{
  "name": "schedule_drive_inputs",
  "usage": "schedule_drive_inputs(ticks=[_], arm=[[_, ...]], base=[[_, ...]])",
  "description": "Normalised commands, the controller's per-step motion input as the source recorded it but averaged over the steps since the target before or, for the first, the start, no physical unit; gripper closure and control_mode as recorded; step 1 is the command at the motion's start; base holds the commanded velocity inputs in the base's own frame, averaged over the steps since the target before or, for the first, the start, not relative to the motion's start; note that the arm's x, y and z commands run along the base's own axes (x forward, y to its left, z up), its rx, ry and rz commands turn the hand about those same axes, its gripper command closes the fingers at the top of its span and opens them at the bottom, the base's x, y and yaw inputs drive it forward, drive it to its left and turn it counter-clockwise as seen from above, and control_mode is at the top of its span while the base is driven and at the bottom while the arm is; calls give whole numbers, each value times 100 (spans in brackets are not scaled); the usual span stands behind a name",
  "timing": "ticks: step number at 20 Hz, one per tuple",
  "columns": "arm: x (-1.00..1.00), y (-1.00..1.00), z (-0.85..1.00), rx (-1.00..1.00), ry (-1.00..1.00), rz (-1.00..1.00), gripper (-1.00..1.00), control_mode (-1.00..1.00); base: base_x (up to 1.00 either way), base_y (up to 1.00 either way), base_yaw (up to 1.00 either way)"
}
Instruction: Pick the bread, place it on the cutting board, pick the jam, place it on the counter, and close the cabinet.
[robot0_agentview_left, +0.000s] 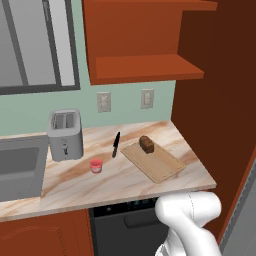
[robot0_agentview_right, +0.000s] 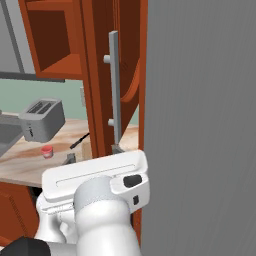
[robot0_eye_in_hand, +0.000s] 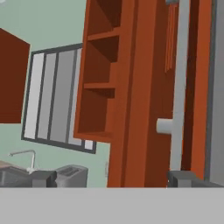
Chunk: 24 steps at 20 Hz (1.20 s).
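The dark brown bread (robot0_agentview_left: 146, 144) lies on the light tan cutting board (robot0_agentview_left: 153, 160). On the marble counter (robot0_agentview_left: 125, 186), left of the board, stands the small pink jam (robot0_agentview_left: 96, 165), which also appears as the jam (robot0_agentview_right: 47, 151) from the other side. The cabinet (robot0_agentview_left: 145, 40) stands open with its shelf bare, its door (robot0_agentview_left: 220, 100) swung out to the right. My gripper (robot0_agentview_right: 95, 154) is open, its fingertips on either side of the door's edge (robot0_eye_in_hand: 135, 109). The right fingertip sits just under the long grey handle (robot0_agentview_right: 114, 90), the same handle (robot0_eye_in_hand: 179, 87) in the hand view.
A black knife (robot0_agentview_left: 116, 144) lies between the board and a grey toaster (robot0_agentview_left: 65, 134). A sink (robot0_agentview_left: 17, 170) is at the far left. A tall grey panel (robot0_agentview_right: 200, 125) stands close on the right of the door.
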Motion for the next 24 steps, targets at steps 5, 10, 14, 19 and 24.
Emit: schedule_drive_inputs(ticks=[5,10,14,19,24], arm=[[1,27,0,0,-3,4,-100,-100],[5,9,0,0,-4,5,-100,-100],[9,2,0,0,-4,4,-100,-100],[7,3,0,0,-4,4,-100,-100],[3,14,-2,0,-3,5,-100,-100]], base=[[0,0,0],[0,0,0],[0,0,0],[0,0,0],[0,0,0]])
